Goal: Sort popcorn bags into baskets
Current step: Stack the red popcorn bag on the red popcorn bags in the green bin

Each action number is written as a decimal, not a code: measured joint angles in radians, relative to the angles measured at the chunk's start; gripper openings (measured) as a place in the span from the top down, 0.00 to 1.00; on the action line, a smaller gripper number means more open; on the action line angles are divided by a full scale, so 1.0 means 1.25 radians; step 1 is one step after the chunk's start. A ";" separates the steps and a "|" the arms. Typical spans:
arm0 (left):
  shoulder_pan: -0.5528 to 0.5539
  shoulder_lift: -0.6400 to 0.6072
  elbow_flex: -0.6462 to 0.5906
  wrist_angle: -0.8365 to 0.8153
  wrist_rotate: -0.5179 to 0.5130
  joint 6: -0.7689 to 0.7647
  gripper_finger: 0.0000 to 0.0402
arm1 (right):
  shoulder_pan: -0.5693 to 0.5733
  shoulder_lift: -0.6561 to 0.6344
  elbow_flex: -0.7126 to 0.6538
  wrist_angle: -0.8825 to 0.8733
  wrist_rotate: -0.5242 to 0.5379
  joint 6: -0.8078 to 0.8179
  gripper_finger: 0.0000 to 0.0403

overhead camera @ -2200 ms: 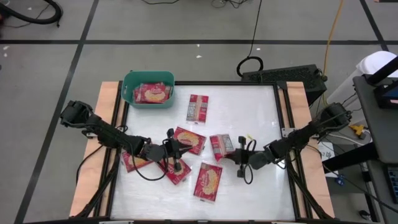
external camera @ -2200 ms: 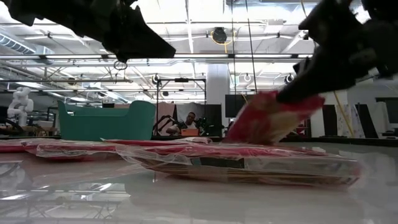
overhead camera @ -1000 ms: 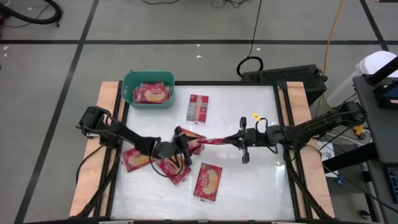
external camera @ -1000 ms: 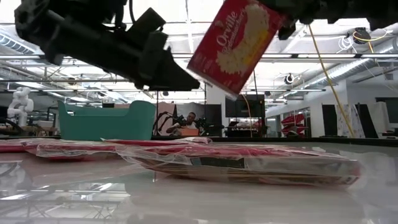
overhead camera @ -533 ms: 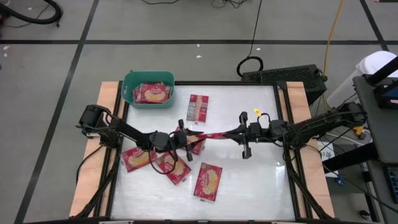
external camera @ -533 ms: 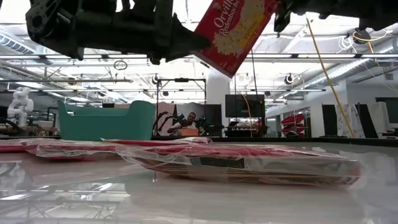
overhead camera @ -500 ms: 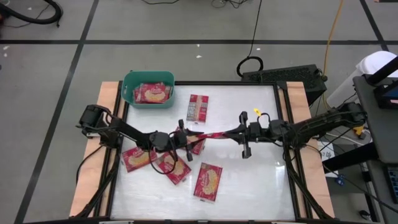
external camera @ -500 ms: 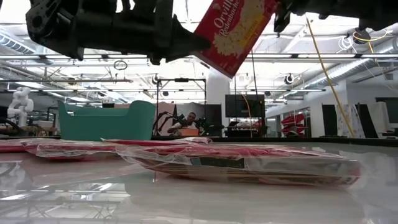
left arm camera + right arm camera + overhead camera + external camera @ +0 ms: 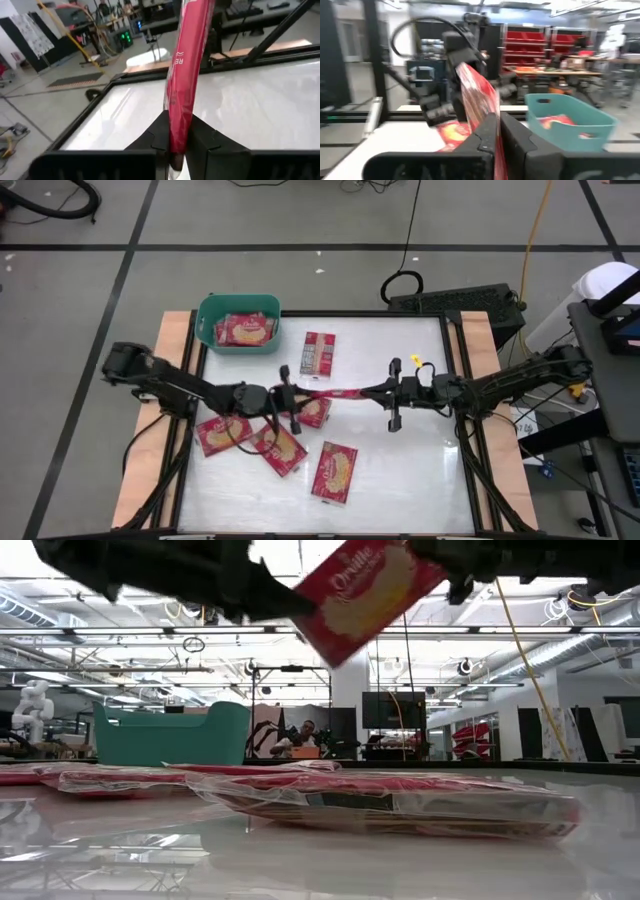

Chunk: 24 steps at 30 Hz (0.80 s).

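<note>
The white surface (image 9: 400,470) has red popcorn bags lying flat on it. The green basket (image 9: 238,305) sits at its far left corner with bags inside (image 9: 245,330). One bag (image 9: 318,353) lies just beside the basket, long side pointing away from the arms. Three more bags lie near the front (image 9: 334,472).

One bag (image 9: 335,393) is up in the air, standing on its thin edge, with its long side running from one arm to the other. The left hand (image 9: 296,395) is closed on one end. The right hand (image 9: 372,392) is closed on the other end.
</note>
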 joint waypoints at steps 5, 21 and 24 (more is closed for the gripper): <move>0.039 -0.201 0.000 -0.282 0.010 -0.010 0.95 | -0.016 -0.042 -0.036 0.001 0.036 -0.020 0.88; 0.307 -0.587 0.140 -1.000 0.002 -0.114 0.92 | -0.039 -0.038 -0.145 0.001 0.033 0.084 0.81; 0.382 -0.573 0.205 -1.104 0.006 -0.093 0.92 | -0.031 -0.037 -0.151 0.001 0.032 0.089 0.81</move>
